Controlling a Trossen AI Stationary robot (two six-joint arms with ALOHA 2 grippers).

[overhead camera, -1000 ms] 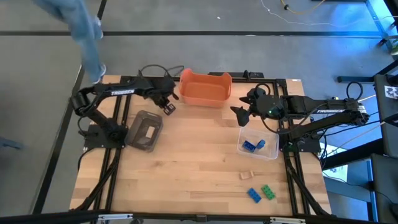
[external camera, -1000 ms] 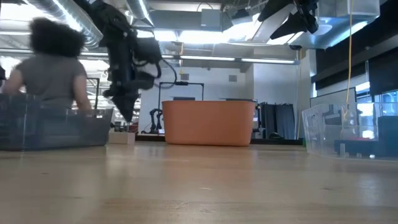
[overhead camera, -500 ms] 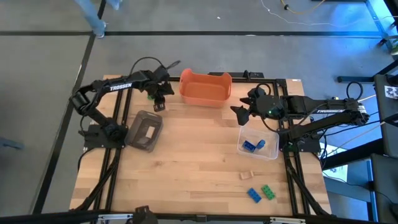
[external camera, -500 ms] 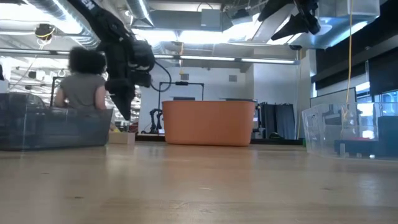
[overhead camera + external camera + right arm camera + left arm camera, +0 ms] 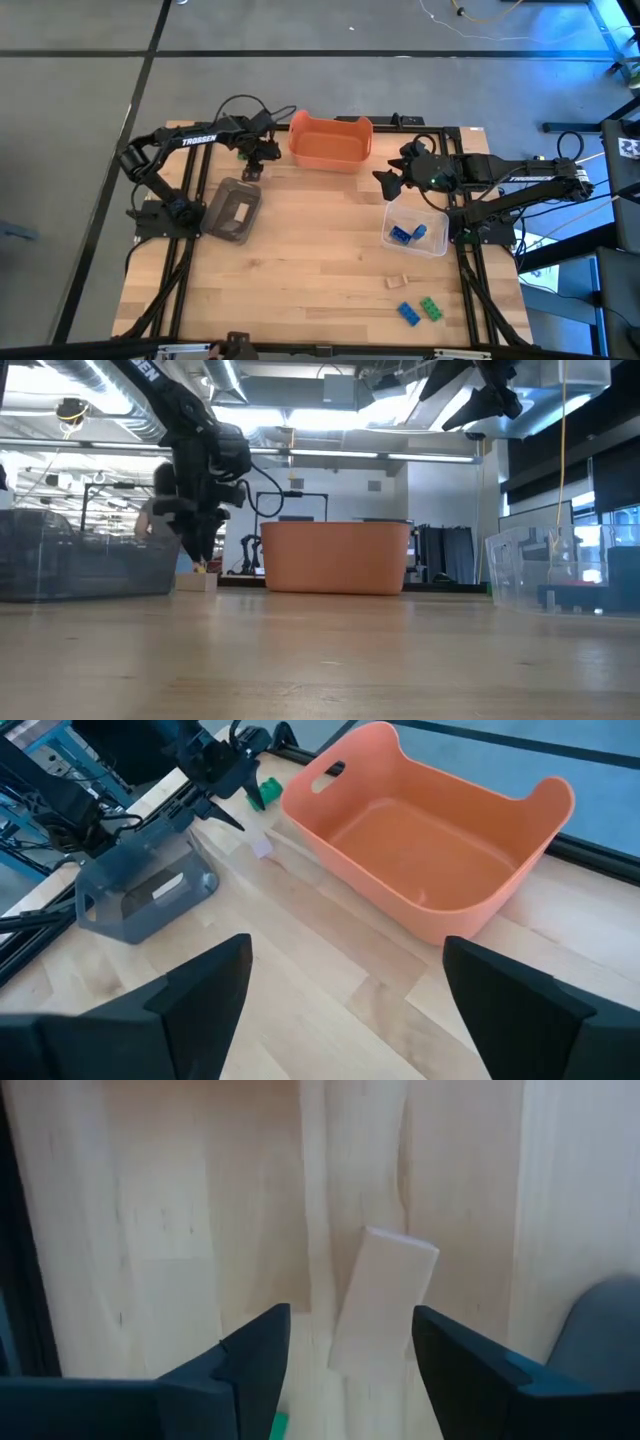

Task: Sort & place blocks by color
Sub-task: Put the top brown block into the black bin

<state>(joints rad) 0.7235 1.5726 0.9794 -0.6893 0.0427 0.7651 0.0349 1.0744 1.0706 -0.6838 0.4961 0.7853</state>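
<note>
A pale tan wooden block, flat and oblong, lies on the light wooden bench near its far left corner, between the dark grey plastic container and the orange plastic tub. The left tool hangs right above this block, its two dark fingers spread apart with the block showing in the gap between them; it grips nothing. A small green block sits just beside the left tool, toward the bench's far edge, and only a sliver of it shows in the left wrist view.

In the low view the tan block rests on the bench under the left tool, next to the wall of the grey container.

Two small blue blocks lie inside a clear plastic bin on the right side of the bench. Nearer the front edge, another small tan block lies alone on the bare wood, and a little farther forward a blue block and a green studded block sit side by side.

The right tool is held in the air between the orange tub and the clear bin, its fingers wide apart and empty. The orange tub has nothing in it.

A person shows in the room beyond the bench, partly hidden by the left arm.
</note>
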